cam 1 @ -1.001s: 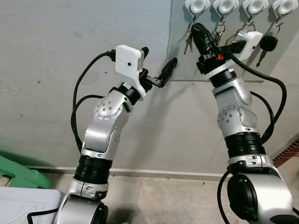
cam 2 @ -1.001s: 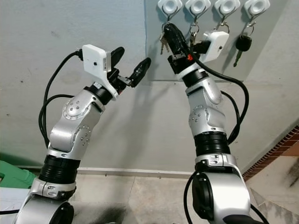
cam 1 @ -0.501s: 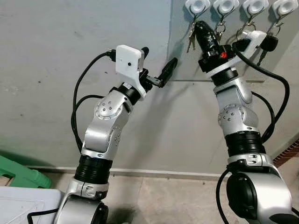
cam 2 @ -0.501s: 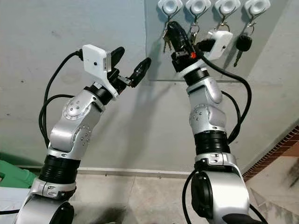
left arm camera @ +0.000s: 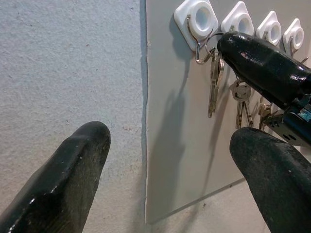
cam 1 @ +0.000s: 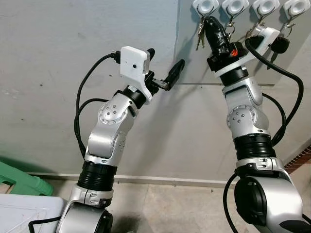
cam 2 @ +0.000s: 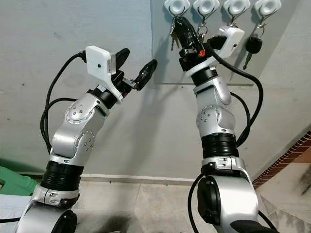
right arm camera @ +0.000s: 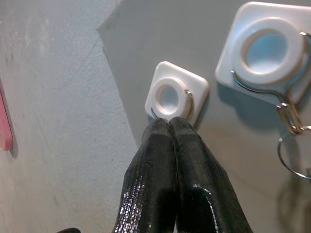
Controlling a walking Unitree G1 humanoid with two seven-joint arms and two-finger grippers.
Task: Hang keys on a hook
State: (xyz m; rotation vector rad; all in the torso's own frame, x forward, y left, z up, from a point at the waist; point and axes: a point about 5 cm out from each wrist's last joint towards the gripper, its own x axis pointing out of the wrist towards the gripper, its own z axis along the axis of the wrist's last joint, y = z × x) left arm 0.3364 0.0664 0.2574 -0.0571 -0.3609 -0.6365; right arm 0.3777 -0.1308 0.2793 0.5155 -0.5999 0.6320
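Silver keys — right hand — hook

Green stool, white box, brick edge

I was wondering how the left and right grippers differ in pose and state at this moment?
The right gripper has its fingers pressed together, tips at the leftmost white hook, holding nothing; the left gripper is spread open and holds nothing. The right reaches up onto the grey board; the left hovers lower, beside the board's edge. Both have long black fingers.
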